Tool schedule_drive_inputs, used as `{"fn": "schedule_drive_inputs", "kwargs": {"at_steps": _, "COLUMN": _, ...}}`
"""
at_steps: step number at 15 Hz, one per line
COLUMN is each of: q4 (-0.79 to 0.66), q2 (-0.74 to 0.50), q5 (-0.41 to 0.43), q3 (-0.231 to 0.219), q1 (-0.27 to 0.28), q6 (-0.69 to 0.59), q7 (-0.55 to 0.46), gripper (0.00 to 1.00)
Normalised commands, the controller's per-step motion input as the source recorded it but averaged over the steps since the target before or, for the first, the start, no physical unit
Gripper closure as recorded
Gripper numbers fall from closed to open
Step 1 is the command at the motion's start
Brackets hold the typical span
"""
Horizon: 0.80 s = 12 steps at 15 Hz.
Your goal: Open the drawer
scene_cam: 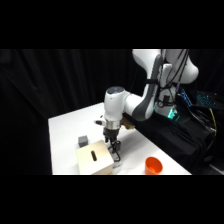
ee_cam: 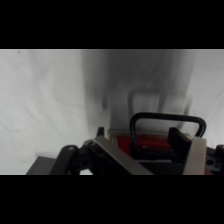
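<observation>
Fingers (ee_cam: 179,142) sit low at the box's (scene_cam: 95,159) right side, right at the drawer's (ee_cam: 150,145) front; they are apart, not clamped on the black loop handle (ee_cam: 167,122). Just below and between them the drawer shows a reddish front. On the counter (scene_cam: 67,127), a grey cube (scene_cam: 83,141) lies behind the box and an orange cup (scene_cam: 153,165) off to the right. No writing is readable.

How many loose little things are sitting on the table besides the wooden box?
2: a small grey cube just behind the wooden box, and an orange cup near the table's front edge. The arm may hide others.
</observation>
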Motion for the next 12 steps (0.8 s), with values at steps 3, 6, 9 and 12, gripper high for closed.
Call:
{"fn": "schedule_drive_inputs", "kwargs": {"at_steps": 3, "q4": -0.01, "q2": 0.13, "q5": -0.050, "q3": -0.142, "q1": 0.152, "q6": 0.30, "q7": 0.09, "gripper": 0.00}}
{"fn": "schedule_drive_inputs", "kwargs": {"at_steps": 6, "q4": -0.05, "q2": 0.07, "q5": -0.019, "q3": -0.115, "q1": 0.120, "q6": 0.25, "q7": 0.04, "gripper": 0.00}}
{"fn": "schedule_drive_inputs", "kwargs": {"at_steps": 9, "q4": -0.17, "q2": -0.07, "q5": -0.013, "q3": -0.101, "q1": 0.113, "q6": 0.18, "q7": 0.02, "gripper": 0.00}}
{"fn": "schedule_drive_inputs", "kwargs": {"at_steps": 12, "q4": -0.38, "q2": -0.24, "q5": -0.048, "q3": -0.143, "q1": 0.131, "q6": 0.06, "q7": 0.02, "gripper": 0.00}}
